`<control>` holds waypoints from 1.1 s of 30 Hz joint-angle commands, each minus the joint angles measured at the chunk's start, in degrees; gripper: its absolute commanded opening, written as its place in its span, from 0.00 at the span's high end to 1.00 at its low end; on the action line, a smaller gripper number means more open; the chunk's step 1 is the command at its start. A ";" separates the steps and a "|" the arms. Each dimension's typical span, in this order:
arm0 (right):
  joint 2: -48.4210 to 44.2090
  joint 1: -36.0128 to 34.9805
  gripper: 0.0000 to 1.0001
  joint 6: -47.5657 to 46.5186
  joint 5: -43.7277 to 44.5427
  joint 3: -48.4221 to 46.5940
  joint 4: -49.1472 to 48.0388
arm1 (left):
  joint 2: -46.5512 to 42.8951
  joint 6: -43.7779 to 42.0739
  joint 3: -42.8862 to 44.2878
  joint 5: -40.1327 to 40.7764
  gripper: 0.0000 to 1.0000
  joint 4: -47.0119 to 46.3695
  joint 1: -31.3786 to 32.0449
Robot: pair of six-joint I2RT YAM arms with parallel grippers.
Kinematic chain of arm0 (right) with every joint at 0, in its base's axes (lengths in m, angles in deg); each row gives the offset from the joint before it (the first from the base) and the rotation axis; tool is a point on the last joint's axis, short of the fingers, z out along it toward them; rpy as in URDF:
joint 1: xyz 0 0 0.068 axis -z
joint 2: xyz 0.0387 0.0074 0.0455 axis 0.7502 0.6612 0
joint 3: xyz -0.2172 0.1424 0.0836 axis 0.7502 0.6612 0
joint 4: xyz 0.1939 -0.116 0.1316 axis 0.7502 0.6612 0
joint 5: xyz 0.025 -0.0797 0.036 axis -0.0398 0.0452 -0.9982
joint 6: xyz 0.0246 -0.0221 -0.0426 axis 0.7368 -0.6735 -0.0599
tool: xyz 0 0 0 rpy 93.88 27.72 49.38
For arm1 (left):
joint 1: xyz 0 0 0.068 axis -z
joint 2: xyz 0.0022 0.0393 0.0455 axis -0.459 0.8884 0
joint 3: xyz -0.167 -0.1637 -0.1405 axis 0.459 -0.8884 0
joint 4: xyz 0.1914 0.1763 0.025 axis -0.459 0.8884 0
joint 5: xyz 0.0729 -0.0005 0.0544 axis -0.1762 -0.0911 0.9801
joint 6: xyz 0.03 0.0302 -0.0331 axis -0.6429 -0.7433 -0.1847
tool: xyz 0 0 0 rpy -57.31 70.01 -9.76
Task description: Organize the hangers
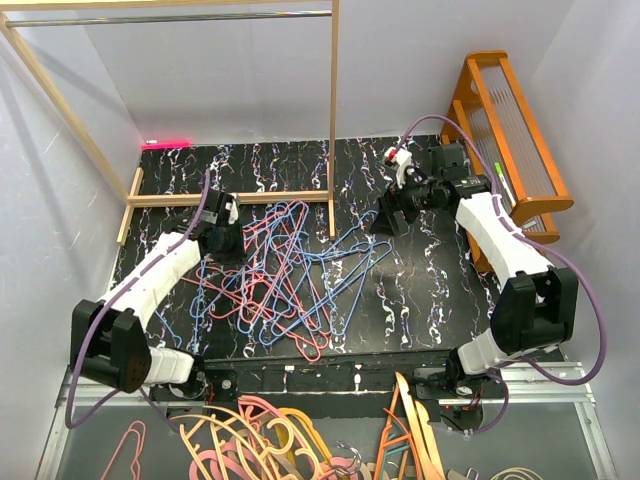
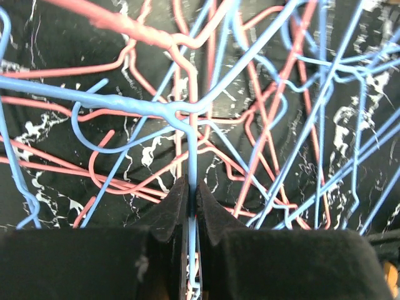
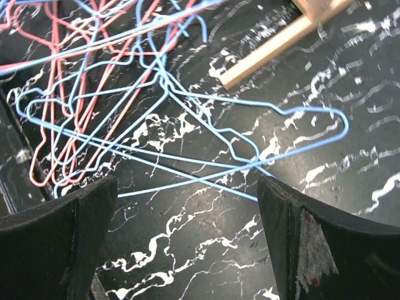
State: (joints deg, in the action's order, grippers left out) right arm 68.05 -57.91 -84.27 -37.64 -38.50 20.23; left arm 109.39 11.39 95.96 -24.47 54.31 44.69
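Fingers of the left gripper are pressed together on the wire of a blue hanger, pinching it just below the twist where its hook begins. The right gripper hangs over the table with its fingers spread wide and nothing between them.

A black, white-veined table carries everything. At its back left stands a tall wooden clothes rail, its foot resting on the tabletop. An orange wooden rack leans at the far right edge; what it holds cannot be made out. Below the near edge, a lower shelf holds thicker hangers in orange, pink and cream, lying loosely heaped.

In the middle of the table lies a tangle of thin wire hangers, pink-red and light blue, overlapping flat. The left gripper sits at its left side, the right gripper just beyond its right end.
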 commanded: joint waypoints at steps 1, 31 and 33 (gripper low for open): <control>0.24 -2.79 0.02 -12.54 -10.57 -4.02 -1.11 | -3.76 -9.99 5.03 -2.76 1.00 5.16 3.49; 16.73 -18.63 0.24 -19.53 -8.63 -0.13 -27.30 | 0.04 -7.32 10.09 14.40 1.00 8.48 22.62; 17.47 -18.95 0.25 -18.71 -8.61 -0.35 -28.49 | 0.02 -7.31 10.25 14.36 1.00 8.31 22.71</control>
State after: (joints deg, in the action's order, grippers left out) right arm 84.57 -76.16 -104.79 -44.35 -38.30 -0.31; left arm 109.69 3.76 103.59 -10.42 62.02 66.94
